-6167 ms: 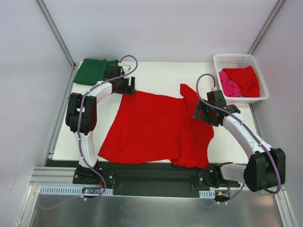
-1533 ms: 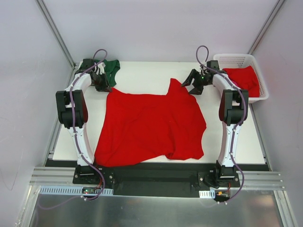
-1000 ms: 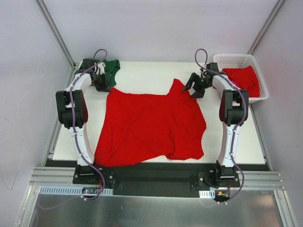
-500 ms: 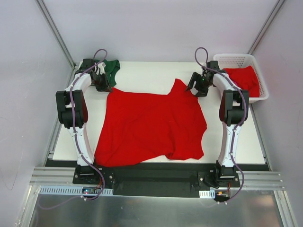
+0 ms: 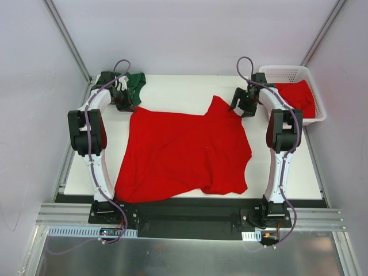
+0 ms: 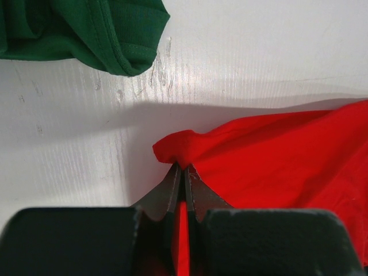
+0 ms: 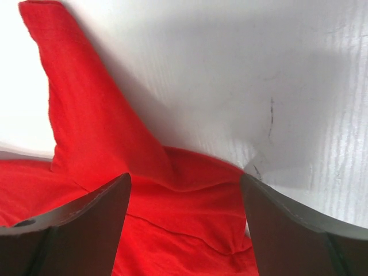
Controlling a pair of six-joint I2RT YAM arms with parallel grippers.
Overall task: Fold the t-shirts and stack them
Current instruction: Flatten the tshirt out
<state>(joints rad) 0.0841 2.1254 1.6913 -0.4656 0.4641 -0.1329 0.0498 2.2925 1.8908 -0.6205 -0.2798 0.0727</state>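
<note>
A bright red t-shirt [image 5: 184, 152] lies spread out on the white table [image 5: 172, 92], one sleeve pointing to the back. My left gripper [image 5: 127, 107] is at its back left corner and shut on a pinch of the red cloth [image 6: 276, 155], which bunches up at the left gripper's [image 6: 183, 168] tips. My right gripper [image 5: 239, 109] stands open above the shirt's back right edge, beside the sleeve. In the right wrist view red cloth [image 7: 103, 132] lies below the right gripper [image 7: 185, 178], and nothing is held. A dark green t-shirt [image 5: 137, 84] lies crumpled at the back left, just beyond the left gripper [image 6: 86, 29].
A white lattice basket [image 5: 287, 69] stands at the back right corner with another red t-shirt [image 5: 300, 96] in it. It sits close behind the right arm. Bare white table shows along the back edge and to the right of the spread shirt.
The right gripper has moved toward the back and down, over the shirt's back right edge. The left gripper has moved and has shut on the cloth.
</note>
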